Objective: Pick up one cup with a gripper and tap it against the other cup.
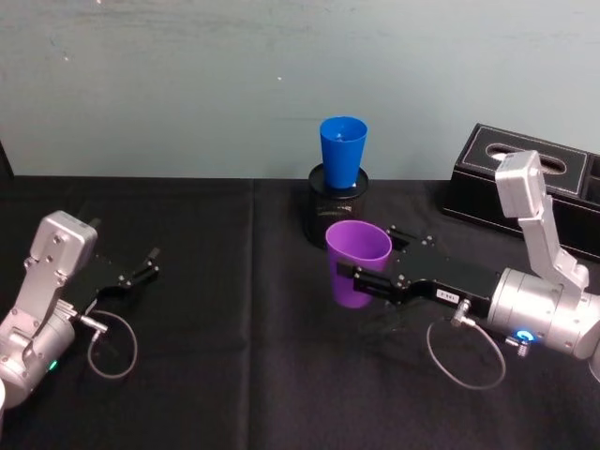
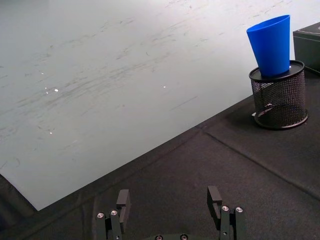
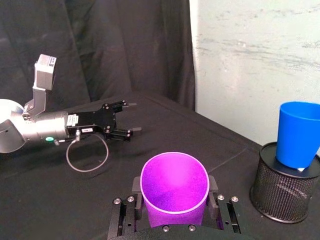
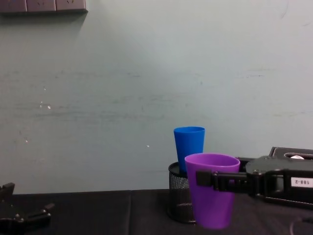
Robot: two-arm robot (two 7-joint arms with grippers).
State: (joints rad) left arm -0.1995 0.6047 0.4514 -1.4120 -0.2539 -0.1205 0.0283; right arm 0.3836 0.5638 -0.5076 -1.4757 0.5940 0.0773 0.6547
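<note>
Smooth tapered plastic, the purple cup (image 1: pixel 356 258) is sitting clenched in the right pincer (image 3: pixel 174 182), just apart from the blue cup (image 1: pixel 342 150), which is standing on a wire-mesh holder (image 1: pixel 321 204). Well aside, the left pincer (image 1: pixel 148 264) is idling released over the black-cloth tabletop (image 1: pixel 234 366).

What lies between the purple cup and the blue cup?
Head view: only open air; right gripper grips the purple cup.

The right end effector (image 1: pixel 364 262) reaches in level from the right, fingers clamped on the purple cup (image 1: pixel 349 292). The left end effector (image 1: pixel 145 265) sits low at near left, fingers apart.
</note>
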